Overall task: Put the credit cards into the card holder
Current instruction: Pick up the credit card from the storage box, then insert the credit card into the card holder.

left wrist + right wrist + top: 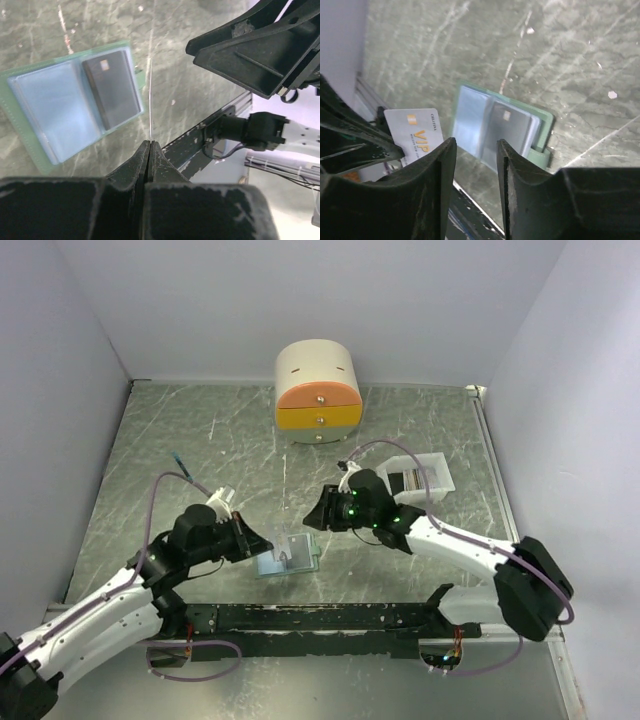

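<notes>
Card holder (290, 558) lies open and flat on the table (180, 440), near its front edge, just behind the black rail (320, 618). Green rim, two pale blue pockets facing up. One pocket holds a dark card (112, 87); the other pocket shows only blue film.

Left gripper (150, 146): fingers clenched on a pale card (417, 132) printed "VIP". The card is held on edge above the table, over the holder and apart from it; the left wrist view shows it only as a thin line.

Right gripper (476, 142): fingers parted, nothing between them, hovering over the holder's far-right side.

Remaining dark striped cards (405, 481) sit in the white tray (440, 468), right of centre, behind the right arm.

Bare surface runs from the holder back to the round cream-and-orange drawer box (318, 390) at the rear wall, and across the whole left side.

Surface: grey-green marbled sheet with pale streaks, slightly glossy. Plain pale walls (60, 390) close in the left, rear and right sides.
</notes>
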